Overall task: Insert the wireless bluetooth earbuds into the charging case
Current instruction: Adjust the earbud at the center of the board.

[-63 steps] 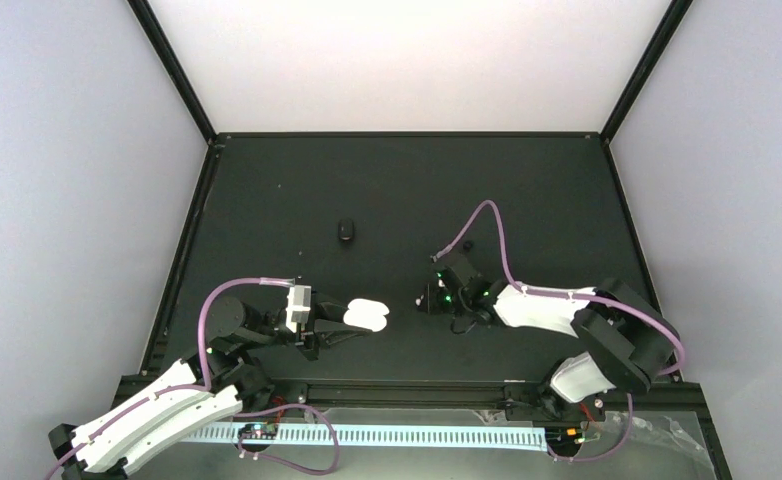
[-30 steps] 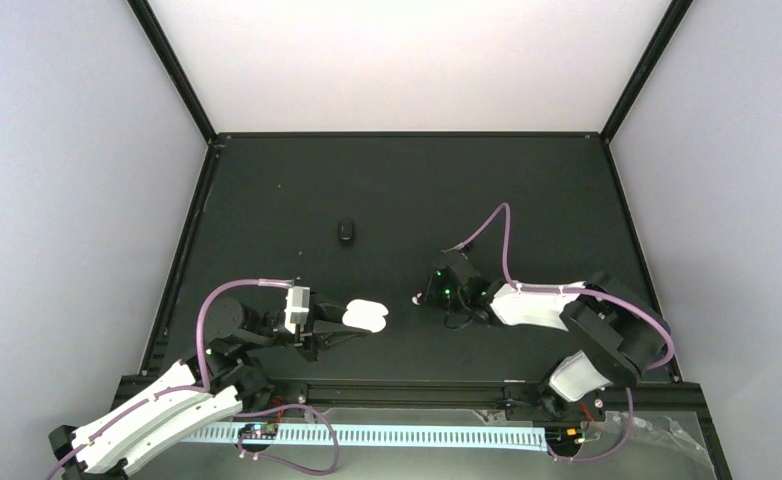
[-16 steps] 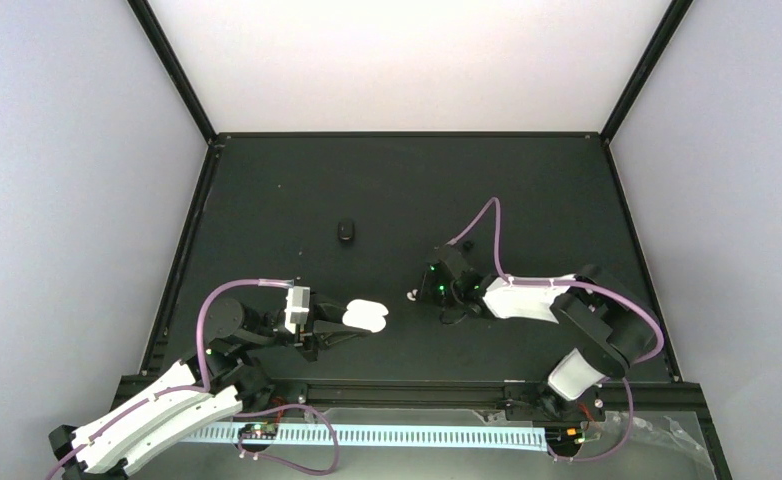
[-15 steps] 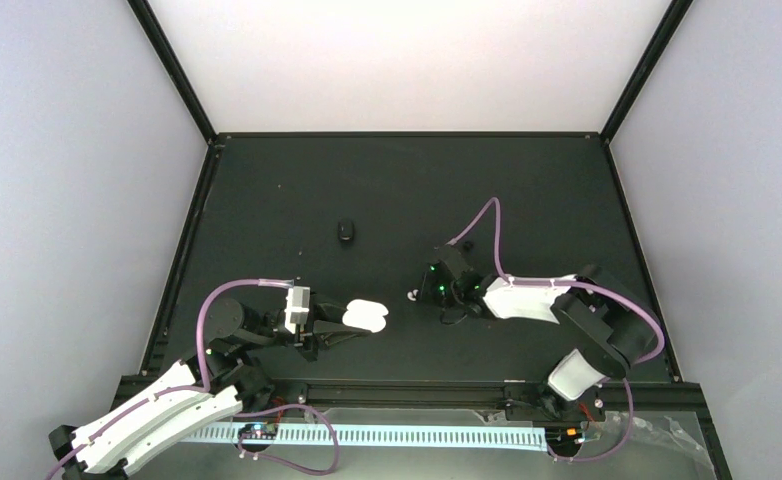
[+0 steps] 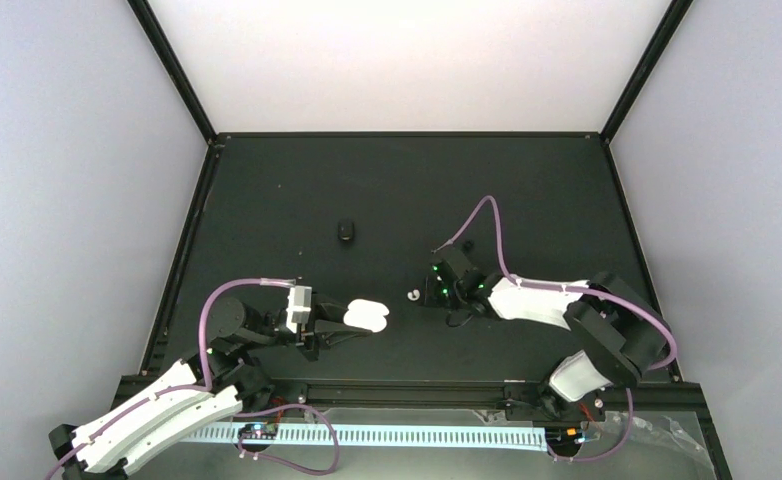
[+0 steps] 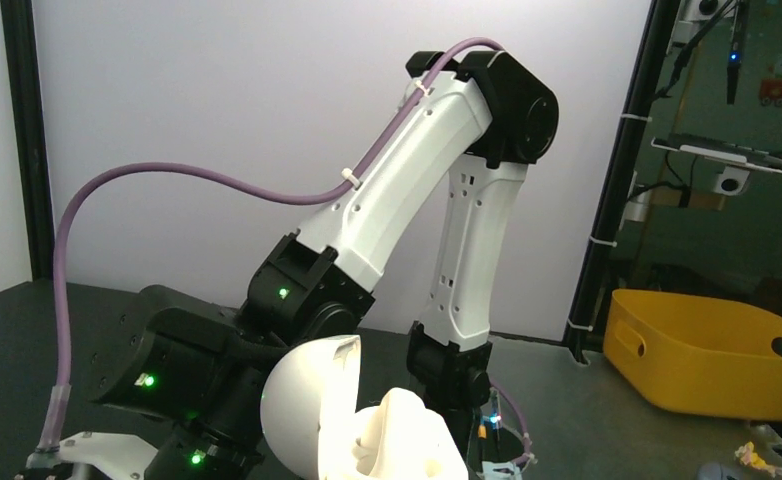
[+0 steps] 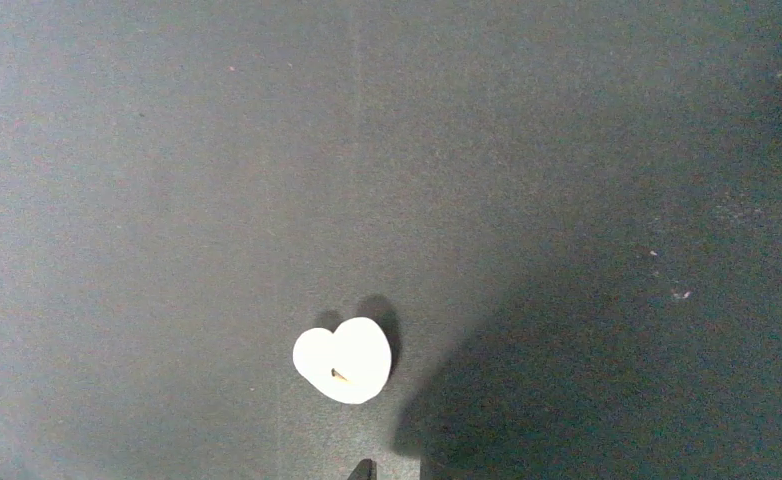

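Two arms [image 5: 152,412] [image 5: 542,300], one open white charging case [image 5: 365,314], one white earbud [image 5: 415,295], one small black object [image 5: 345,231].

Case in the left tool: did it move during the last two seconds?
No. The case stays in the left tool, as far from the black object as before.

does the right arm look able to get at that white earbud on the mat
Probably yes: the white earbud lies alone on bare mat just ahead of the right gripper, with nothing between them.
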Controlling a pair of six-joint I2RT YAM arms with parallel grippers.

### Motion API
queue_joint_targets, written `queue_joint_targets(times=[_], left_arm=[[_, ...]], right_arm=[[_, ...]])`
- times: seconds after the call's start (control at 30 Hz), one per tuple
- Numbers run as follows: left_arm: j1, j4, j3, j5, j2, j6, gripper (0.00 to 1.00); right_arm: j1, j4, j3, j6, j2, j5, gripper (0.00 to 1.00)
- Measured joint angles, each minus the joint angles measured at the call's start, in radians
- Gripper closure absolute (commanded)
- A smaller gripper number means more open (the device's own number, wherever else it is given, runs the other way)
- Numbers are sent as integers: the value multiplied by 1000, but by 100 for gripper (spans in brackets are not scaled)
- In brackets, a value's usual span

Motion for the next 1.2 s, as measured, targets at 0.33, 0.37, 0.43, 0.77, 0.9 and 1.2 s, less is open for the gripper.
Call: queue_joint_targets(times=[0.33, 0.37, 0.43, 0.77, 0.9, 1.2], left_arm=[[0, -1, 0, 0, 1, 0, 99], [0, -1, 0, 0, 1, 0, 98], [0, -1, 0, 0, 1, 0, 98], [0, -1, 0, 0, 1, 0, 98], [0, -1, 0, 0, 2, 0, 98], [0, -1, 0, 0, 2, 0, 98]], right_arm=[[0, 9, 74, -24, 101, -18, 96], [0, 7, 90, -27, 116, -15, 96], [-2, -1, 116, -33, 137, -5, 96], [-56, -27, 179, -84, 178, 23, 87], [-61, -31, 208, -110, 200, 8, 83], [-61, -30, 188, -100, 155, -1, 71]])
